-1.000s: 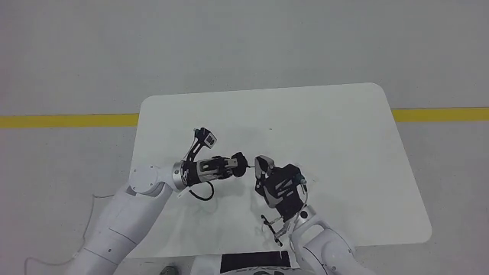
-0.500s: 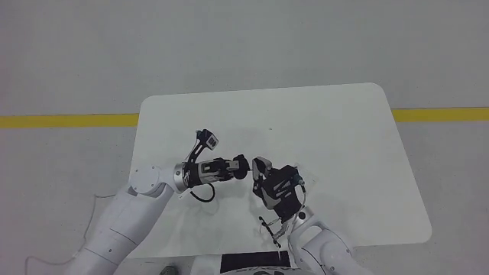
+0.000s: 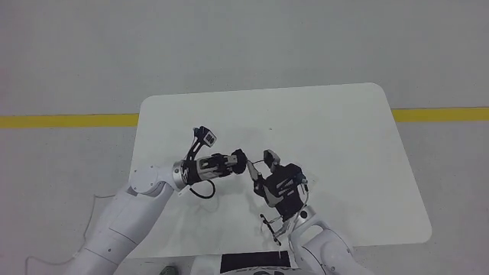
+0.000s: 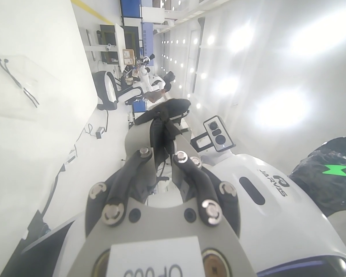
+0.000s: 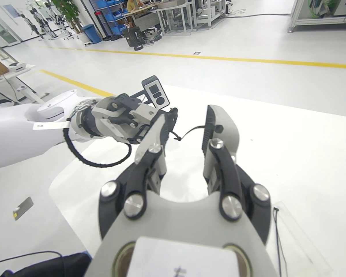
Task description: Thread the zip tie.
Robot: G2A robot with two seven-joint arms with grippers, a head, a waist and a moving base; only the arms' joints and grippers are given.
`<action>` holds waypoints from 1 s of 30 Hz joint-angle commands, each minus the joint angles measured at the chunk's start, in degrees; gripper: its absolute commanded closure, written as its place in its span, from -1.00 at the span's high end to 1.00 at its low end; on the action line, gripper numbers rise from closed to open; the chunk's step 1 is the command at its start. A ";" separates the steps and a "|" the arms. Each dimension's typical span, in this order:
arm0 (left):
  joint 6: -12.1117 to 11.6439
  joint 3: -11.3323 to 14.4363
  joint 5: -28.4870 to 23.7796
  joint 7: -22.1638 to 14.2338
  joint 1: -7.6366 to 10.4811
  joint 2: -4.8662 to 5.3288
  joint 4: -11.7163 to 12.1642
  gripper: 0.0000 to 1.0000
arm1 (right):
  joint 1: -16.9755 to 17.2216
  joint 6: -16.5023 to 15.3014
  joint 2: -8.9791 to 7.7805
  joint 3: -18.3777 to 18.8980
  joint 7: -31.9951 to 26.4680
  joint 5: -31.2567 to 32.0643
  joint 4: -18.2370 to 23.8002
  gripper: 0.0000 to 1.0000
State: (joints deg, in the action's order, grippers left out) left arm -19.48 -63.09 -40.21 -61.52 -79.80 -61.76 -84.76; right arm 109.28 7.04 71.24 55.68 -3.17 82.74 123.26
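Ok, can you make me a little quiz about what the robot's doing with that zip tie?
1. True or false: the right tool is shut.
2. Which one holds the zip tie? A) the left tool B) the right tool C) neither
3. Fill in the colour: the table is ____.

Key: 1 false, it is open. 2 A. 3 white.
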 commanded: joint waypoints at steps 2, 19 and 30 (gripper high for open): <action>0.00 -0.33 -1.73 0.25 -0.33 -0.17 0.05 -1.00 | 0.00 0.13 -0.06 0.12 1.25 1.00 -0.04 1.00; 4.61 -1.40 -17.36 2.77 -1.51 -1.02 1.44 -1.00 | -4.10 2.60 -2.30 1.67 11.59 7.22 -3.66 1.00; 11.61 -0.94 -29.36 -2.26 -2.66 -1.63 2.33 -1.00 | -14.14 12.45 -11.98 -6.77 24.77 7.22 -11.31 1.00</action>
State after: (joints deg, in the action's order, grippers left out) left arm -8.39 -64.30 -69.20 -63.60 -82.51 -63.31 -82.56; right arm 96.08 19.76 59.96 49.34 21.20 89.95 112.26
